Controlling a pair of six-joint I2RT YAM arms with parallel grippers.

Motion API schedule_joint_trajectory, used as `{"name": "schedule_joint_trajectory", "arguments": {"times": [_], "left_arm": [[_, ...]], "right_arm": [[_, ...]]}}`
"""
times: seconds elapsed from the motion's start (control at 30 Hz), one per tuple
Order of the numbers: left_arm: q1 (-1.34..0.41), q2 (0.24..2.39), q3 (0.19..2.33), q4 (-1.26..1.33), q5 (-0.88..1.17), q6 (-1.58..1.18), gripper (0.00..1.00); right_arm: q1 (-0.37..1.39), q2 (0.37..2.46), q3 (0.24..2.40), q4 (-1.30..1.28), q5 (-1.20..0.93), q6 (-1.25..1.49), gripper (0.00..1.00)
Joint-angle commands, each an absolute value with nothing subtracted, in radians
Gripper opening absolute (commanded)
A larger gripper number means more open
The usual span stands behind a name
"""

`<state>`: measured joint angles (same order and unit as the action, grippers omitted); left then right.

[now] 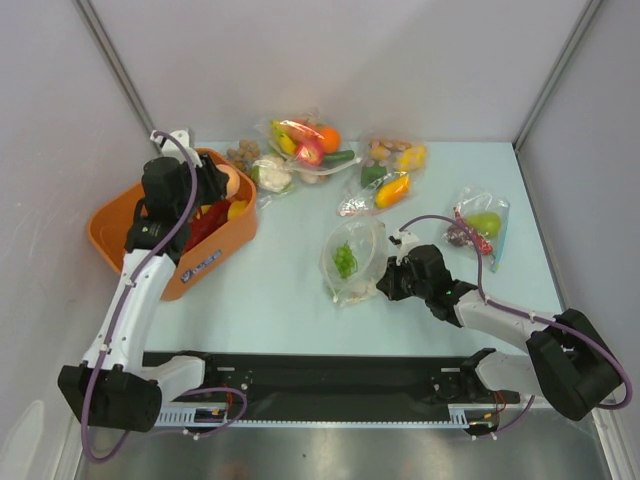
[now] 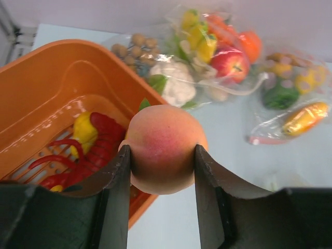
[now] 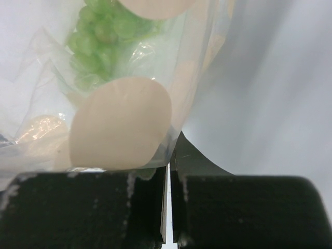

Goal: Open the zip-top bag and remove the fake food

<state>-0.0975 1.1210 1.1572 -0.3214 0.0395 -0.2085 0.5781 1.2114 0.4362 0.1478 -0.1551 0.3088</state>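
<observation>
My left gripper (image 2: pixel 162 155) is shut on the pink-orange peach (image 2: pixel 165 147) and holds it over the far right rim of the orange basket (image 1: pixel 120 215), as the top view shows (image 1: pixel 222 182). The red lobster (image 2: pixel 91 155) lies in the basket. The clear zip-top bag (image 1: pixel 352 258) lies mid-table with the green grape bunch (image 1: pixel 344 260) inside. My right gripper (image 1: pixel 388 285) is shut on the bag's edge (image 3: pixel 174 140). Pale beige pieces (image 3: pixel 122 124) and the grapes (image 3: pixel 96 44) show through the plastic.
Other bags of toy food lie at the back: one with orange and banana (image 1: pixel 305 145), one with yellow pieces (image 1: pixel 390 175), and a blue-edged bag with a green pear (image 1: pixel 480 228) at right. The basket stands at the left by the wall.
</observation>
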Motion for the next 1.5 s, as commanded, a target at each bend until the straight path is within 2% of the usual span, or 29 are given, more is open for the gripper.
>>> {"name": "schedule_joint_trajectory", "arguments": {"times": [0.0, 0.3, 0.33, 0.37, 0.4, 0.43, 0.5, 0.53, 0.6, 1.0, 1.3, 1.47], "left_arm": [[-0.077, 1.126, 1.120, -0.218, -0.138, -0.193, 0.00], [-0.008, 1.233, 1.095, -0.192, -0.141, -0.175, 0.00], [-0.005, 1.241, 1.098, -0.204, -0.134, -0.176, 0.03], [-0.005, 1.244, 1.104, -0.206, -0.130, -0.178, 0.11], [-0.005, 1.246, 1.103, -0.207, -0.127, -0.178, 0.25], [-0.005, 1.244, 1.101, -0.204, -0.124, -0.178, 0.58], [-0.005, 1.235, 1.097, -0.201, -0.118, -0.175, 0.75], [-0.005, 1.233, 1.097, -0.202, -0.118, -0.170, 0.87], [-0.005, 1.232, 1.098, -0.210, -0.132, -0.164, 0.93], [-0.046, 1.152, 1.071, -0.207, -0.182, -0.115, 0.85], [-0.380, 1.134, 1.101, -0.224, -0.207, -0.015, 0.85], [-0.633, 1.172, 1.203, -0.299, -0.227, -0.012, 0.84]], "right_arm": [[0.571, 1.207, 0.445, 0.189, -0.169, 0.290, 0.00], [0.568, 1.249, 0.440, 0.227, -0.195, 0.299, 0.00], [0.568, 1.250, 0.440, 0.232, -0.199, 0.302, 0.00], [0.568, 1.253, 0.440, 0.233, -0.199, 0.302, 0.00], [0.568, 1.255, 0.437, 0.235, -0.202, 0.302, 0.00], [0.566, 1.253, 0.437, 0.236, -0.202, 0.302, 0.00], [0.566, 1.250, 0.436, 0.235, -0.202, 0.302, 0.00], [0.568, 1.249, 0.436, 0.233, -0.201, 0.302, 0.00], [0.566, 1.247, 0.436, 0.232, -0.202, 0.301, 0.00], [0.568, 1.247, 0.439, 0.229, -0.202, 0.305, 0.00], [0.568, 1.235, 0.440, 0.218, -0.198, 0.305, 0.00], [0.566, 1.224, 0.440, 0.209, -0.196, 0.305, 0.00]]}}
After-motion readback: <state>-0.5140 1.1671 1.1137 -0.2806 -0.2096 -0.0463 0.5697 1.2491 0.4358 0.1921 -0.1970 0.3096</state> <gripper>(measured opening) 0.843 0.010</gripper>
